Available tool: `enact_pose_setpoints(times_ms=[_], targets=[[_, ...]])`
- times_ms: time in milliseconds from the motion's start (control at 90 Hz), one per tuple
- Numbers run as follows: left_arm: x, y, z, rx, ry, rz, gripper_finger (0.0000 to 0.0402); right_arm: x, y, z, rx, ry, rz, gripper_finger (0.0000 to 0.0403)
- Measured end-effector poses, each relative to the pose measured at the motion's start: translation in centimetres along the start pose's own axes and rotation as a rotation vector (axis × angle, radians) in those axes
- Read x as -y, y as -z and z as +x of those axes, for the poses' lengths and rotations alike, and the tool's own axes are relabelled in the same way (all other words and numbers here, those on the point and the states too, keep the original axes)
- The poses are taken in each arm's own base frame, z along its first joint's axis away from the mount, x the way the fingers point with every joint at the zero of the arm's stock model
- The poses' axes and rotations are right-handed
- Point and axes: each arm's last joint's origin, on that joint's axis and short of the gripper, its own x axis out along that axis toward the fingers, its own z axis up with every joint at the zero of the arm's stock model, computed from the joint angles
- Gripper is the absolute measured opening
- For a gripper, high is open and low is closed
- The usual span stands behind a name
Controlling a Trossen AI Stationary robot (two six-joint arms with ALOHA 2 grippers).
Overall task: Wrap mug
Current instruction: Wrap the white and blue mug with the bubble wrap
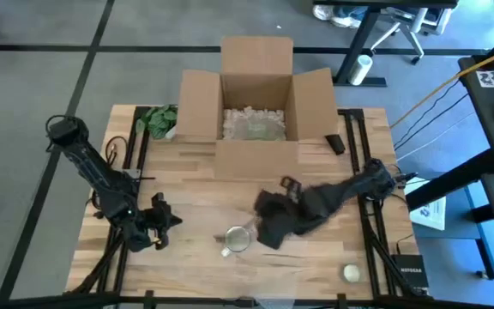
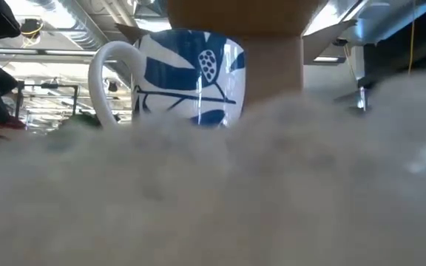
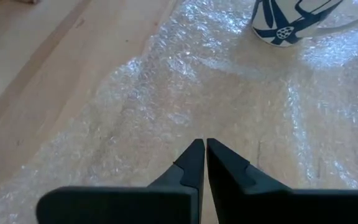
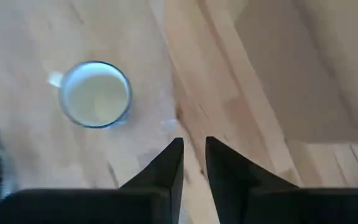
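Blue-and-white mug (image 1: pixel 237 239) sits upright near the front of the bench (image 1: pixel 195 184) on a sheet of bubble wrap (image 3: pixel 229 106), handle pointing toward the left arm. Left gripper (image 1: pixel 163 225) is low beside the sheet, fingers pinched shut on nothing; the right gripper (image 1: pixel 268 215), nearly closed and empty, hovers closer, just behind the mug. Farther back, the open cardboard box (image 1: pixel 256 103) crowds the rear edge, leaving open room mostly along the front.

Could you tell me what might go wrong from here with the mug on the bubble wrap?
The mug stands upright on the bubble wrap; tugging the sheet could tip it. The right gripper hovers well above the table near the mug and might knock it when it moves. The left gripper is shut over the sheet's edge; it may slip off the thin film.
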Motion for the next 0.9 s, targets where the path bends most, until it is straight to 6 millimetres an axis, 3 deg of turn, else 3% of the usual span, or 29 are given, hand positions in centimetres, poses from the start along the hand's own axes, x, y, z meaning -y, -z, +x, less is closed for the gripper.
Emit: enact_pose_setpoints(times_ms=[156, 333, 511, 622, 744, 900], targets=[[0.0, 0.0, 0.0, 0.002, 0.004, 0.000, 0.0000, -3.3, 5.6, -2.6, 0.106, -0.003, 0.094, 0.0051], [0.2, -0.1, 0.0, 0.006, 0.013, 0.008, 0.0000, -5.9, 13.0, -2.2, 0.200, 0.035, 0.268, 0.0051], [1.1, -0.5, -0.2, 0.053, 0.093, 0.053, 0.0000, -6.9, 20.0, 0.9, 0.417, 0.016, 0.417, 0.0051], [1.4, -0.8, -0.3, 0.077, 0.119, 0.081, 0.0000, -6.6, 23.0, 4.0, 0.553, -0.036, 0.477, 0.0051], [1.3, -1.1, -0.3, 0.090, 0.119, 0.071, 0.0000, -6.0, 24.9, 7.5, 0.697, -0.106, 0.480, 0.0048], [1.0, -1.7, -0.4, 0.108, 0.118, 0.044, 0.0000, -3.5, 25.2, 9.9, 0.786, -0.106, 0.484, 0.0023]])
